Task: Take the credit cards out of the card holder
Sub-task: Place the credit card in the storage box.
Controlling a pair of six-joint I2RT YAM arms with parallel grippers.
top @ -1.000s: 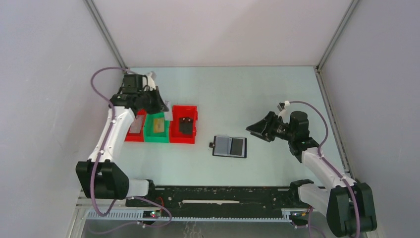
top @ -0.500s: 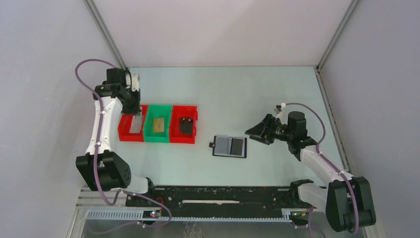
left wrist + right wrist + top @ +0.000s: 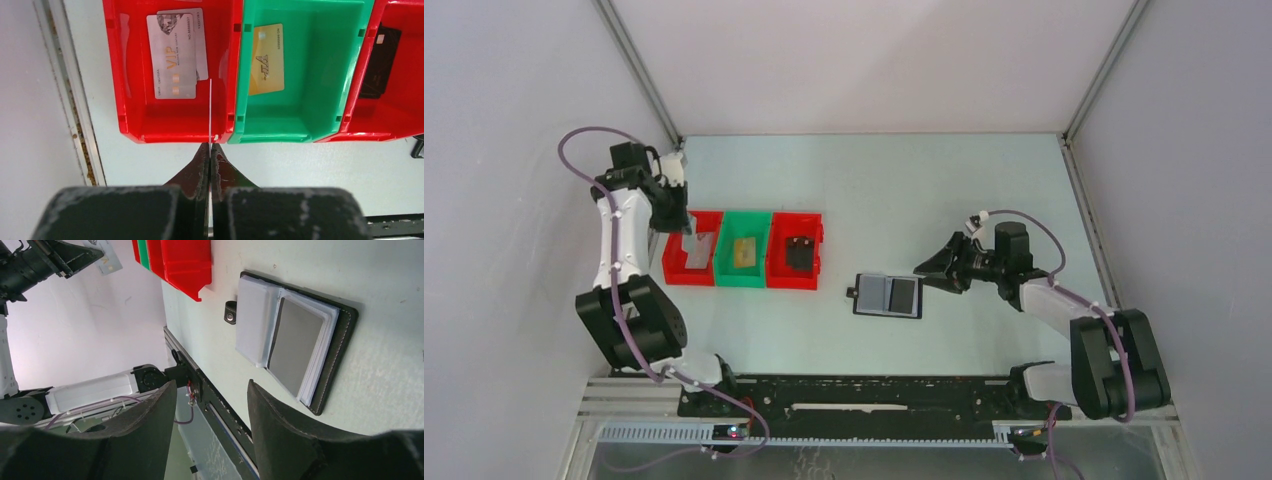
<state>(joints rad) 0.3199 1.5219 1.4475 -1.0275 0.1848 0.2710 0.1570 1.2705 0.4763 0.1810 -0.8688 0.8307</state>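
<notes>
Progress: partly done, by my reading. The card holder (image 3: 887, 295) lies open and flat on the table (image 3: 874, 190), about mid-width and nearer the near edge than the far one, with its tab pointing toward the left edge.

The right wrist view shows the card holder (image 3: 345, 335) not yet emptied. A grey card (image 3: 295, 345) lies on the panel away from the tab. A pale stack (image 3: 255, 315) sits on the tab-side panel; I cannot tell whether that stack is cards or sleeves, nor how many pieces it holds.

Containers: three trays stand in a row toward the left edge.
- Left red tray (image 3: 125, 75): two silver-grey cards (image 3: 172, 60), overlapping, flat on the floor.
- Green tray (image 3: 305, 134): one gold card (image 3: 266, 59).
- Right red tray (image 3: 362, 132): at least one black card.

Left fingers (image 3: 197, 167): pressed together, pinching a thin card (image 3: 210, 110) seen edge-on. It hangs over the left red tray, close to the wall it shares with the green tray. Not yet let go.

Right fingers (image 3: 150, 430): spread, holding nothing, low and just beside the card holder's right edge, aimed at it.

Left to do: drop the pinched card, then pull whatever cards the holder contains.
</notes>
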